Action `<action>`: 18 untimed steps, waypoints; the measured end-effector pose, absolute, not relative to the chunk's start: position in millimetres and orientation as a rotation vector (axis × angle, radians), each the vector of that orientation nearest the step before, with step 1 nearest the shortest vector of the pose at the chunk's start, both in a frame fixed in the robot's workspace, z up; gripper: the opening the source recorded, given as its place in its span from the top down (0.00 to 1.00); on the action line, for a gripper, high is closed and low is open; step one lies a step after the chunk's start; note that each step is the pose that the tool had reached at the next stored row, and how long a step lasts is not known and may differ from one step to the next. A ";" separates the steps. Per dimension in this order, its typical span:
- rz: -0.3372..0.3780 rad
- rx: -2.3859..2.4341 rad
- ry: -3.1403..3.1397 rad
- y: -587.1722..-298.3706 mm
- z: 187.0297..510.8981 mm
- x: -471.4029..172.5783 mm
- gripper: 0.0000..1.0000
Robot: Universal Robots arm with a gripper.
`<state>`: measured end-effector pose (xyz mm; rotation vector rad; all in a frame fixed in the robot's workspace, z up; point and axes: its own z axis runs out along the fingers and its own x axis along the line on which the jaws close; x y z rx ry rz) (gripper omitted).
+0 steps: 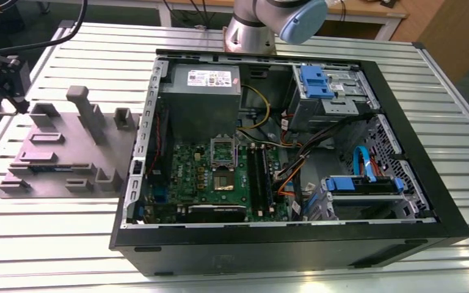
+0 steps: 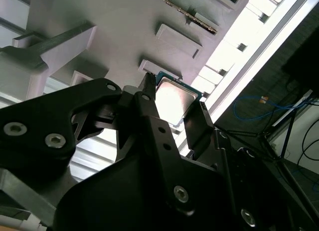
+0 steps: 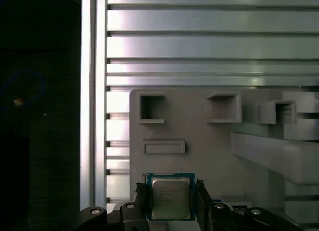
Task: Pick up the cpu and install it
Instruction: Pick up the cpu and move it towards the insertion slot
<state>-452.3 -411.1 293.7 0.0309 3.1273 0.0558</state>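
Note:
In both wrist views the cpu (image 3: 170, 200) (image 2: 175, 97), a small square chip with a silver top and a thin blue-green rim, sits between my gripper's black fingers (image 3: 141, 193). The fingers press on two opposite edges of it. My gripper (image 3: 170, 188) (image 2: 173, 97) is shut on the cpu, right over the grey parts fixture (image 3: 199, 156) near its outer edge. In the exterior view my gripper (image 1: 10, 105) hangs at the far left, over the far left corner of that fixture (image 1: 63, 152). The motherboard (image 1: 193, 177) lies inside the open computer case, with its socket (image 1: 222, 149) near the middle.
The open black case (image 1: 414, 152) stands at the exterior view's right, holding a grey power supply (image 1: 202, 91), blue drive bays (image 1: 320, 82) and loose cables. Upright posts (image 1: 83, 110) rise from the fixture. The slatted aluminium table (image 1: 55, 244) ends close beside the fixture.

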 end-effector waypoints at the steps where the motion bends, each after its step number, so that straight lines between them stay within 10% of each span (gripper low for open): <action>1: 0.056 0.031 3.127 -411.1 294.0 -452.3 0.53; 18: 0.056 0.031 3.127 -411.0 299.6 -452.3 0.53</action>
